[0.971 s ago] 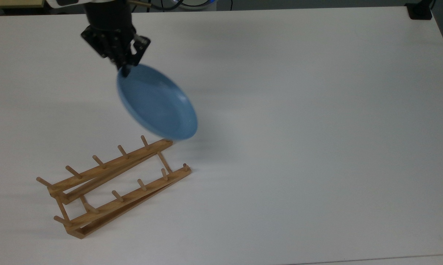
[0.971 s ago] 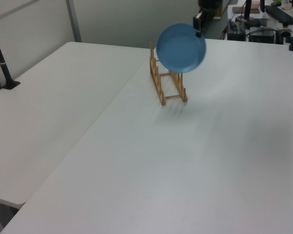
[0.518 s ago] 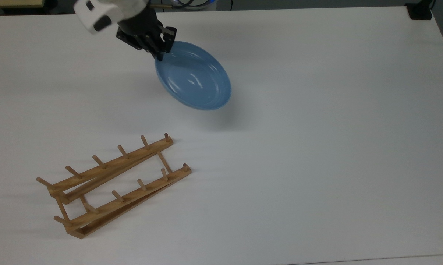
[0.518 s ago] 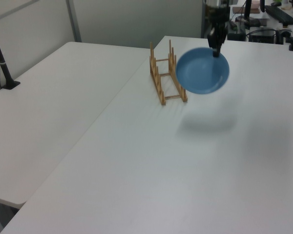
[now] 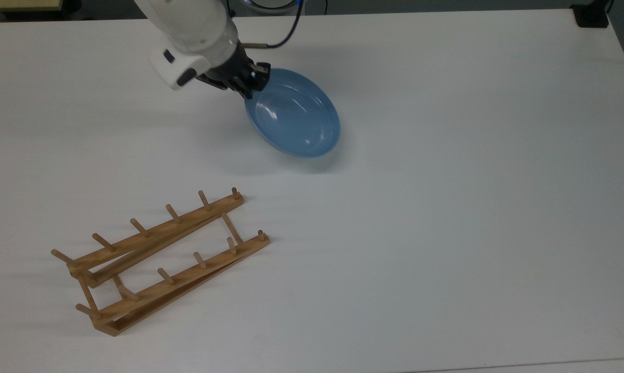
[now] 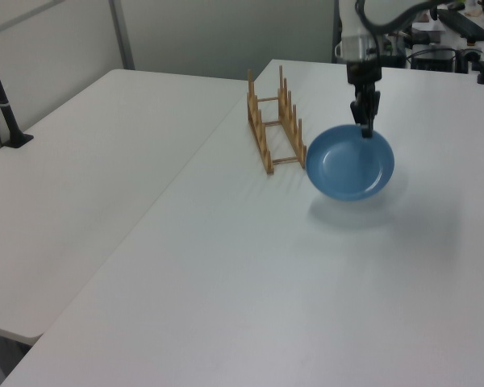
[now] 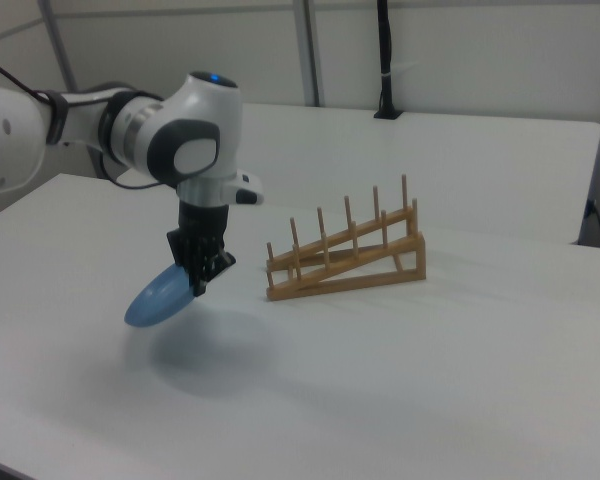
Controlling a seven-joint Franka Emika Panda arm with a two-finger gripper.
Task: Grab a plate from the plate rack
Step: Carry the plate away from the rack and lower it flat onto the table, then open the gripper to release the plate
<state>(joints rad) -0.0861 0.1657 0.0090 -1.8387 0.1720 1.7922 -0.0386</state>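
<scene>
A wide white table (image 5: 447, 207) filled the scene, joined along a seam to a second white table (image 6: 81, 185) in the left view, with grey partition walls behind. A black pole (image 6: 2, 97) was seen standing on that second table at the left view's left edge, and a black post (image 7: 385, 60) stood at the far edge of the table in the right view.

The plate (image 5: 294, 114) was held off the table, clear of the plate rack (image 5: 156, 259) and well apart from it. It was tilted, its lower edge hanging close above the surface, and a soft shadow was cast on the table beneath it. In the right view the plate (image 7: 160, 297) was seen nearly edge-on, sloping down toward the right view's left. In the left view the plate (image 6: 351, 163) was seen just to the left view's right of the plate rack (image 6: 276, 121).

The gripper (image 5: 251, 85) was pinched onto the plate's raised rim at its upper edge, the fingers pressed against the rim from both sides. The same grip was seen from the left view, where the gripper (image 6: 365, 125) pointed down onto the top of the rim, and from the right view at the gripper (image 7: 198, 283).

The plate rack (image 7: 345, 255) was left standing on the table with no plate between its pegs, its two peg rows upright.
</scene>
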